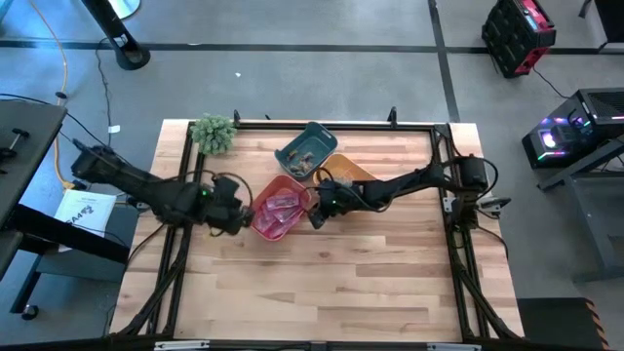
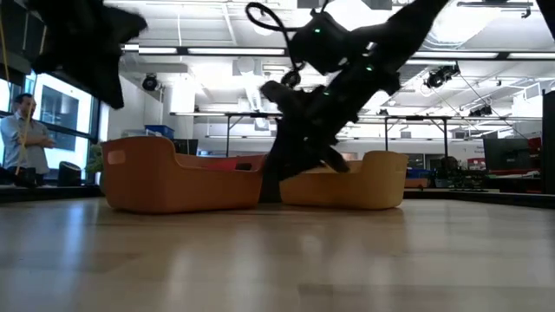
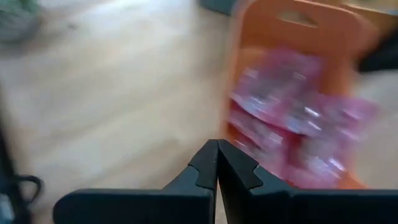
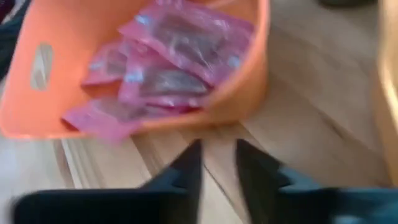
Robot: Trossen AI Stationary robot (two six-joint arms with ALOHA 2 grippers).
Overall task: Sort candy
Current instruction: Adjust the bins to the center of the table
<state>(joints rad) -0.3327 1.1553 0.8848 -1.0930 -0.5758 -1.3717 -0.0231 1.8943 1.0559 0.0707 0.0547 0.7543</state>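
Note:
Flat pink wrapped packets (image 1: 281, 207) are piled in the red bin (image 1: 261, 223); they also show in the left wrist view (image 3: 292, 118) and the right wrist view (image 4: 177, 46). One packet (image 4: 99, 121) droops over the bin's rim. My left gripper (image 1: 240, 214) (image 3: 217, 163) is shut and empty, just off the bin's left side. My right gripper (image 1: 317, 213) (image 4: 219, 163) is slightly open and empty above bare wood at the bin's right side. Small dark pieces (image 1: 302, 152) lie in the teal bin (image 1: 317, 134). I see no lollipops.
The orange bin (image 1: 353, 168) sits under my right arm, next to the teal bin. A green leafy plant (image 1: 214, 133) stands at the far left corner. The table's near half (image 1: 322, 283) is bare wood. A person (image 2: 22, 139) stands in the room beyond.

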